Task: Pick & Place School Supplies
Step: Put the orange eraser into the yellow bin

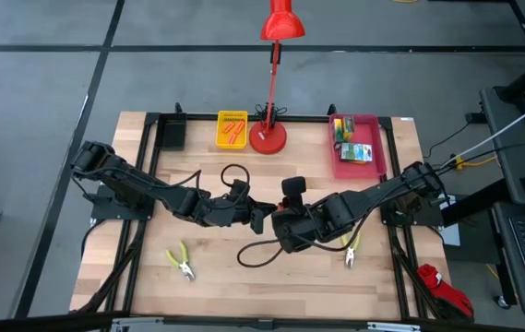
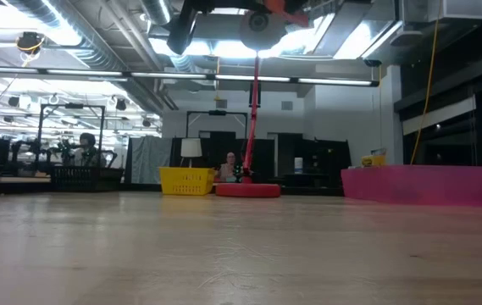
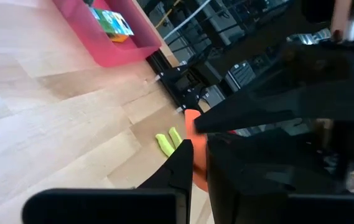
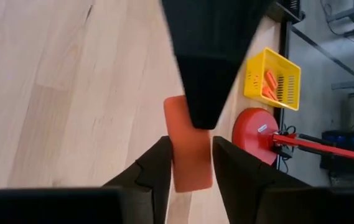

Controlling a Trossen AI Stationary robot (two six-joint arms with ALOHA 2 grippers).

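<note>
Orange piece [image 4: 189, 146]: at table centre, held between both grippers. Left gripper [image 1: 260, 216] clamped on it from 9 o'clock; right gripper [image 1: 280, 223] met it from 3 o'clock, fingers [image 4: 152, 171] flanking it, grip uncertain. Pliers [image 1: 180, 261] at 7 o'clock; second pliers [image 1: 349, 249] at 4 o'clock. Yellow tray [image 1: 232, 129] at 12 o'clock, orange pieces [image 1: 234, 131] inside. Pink tray [image 1: 377, 148] at 2 o'clock, crayon boxes [image 1: 356, 152] inside.
</note>
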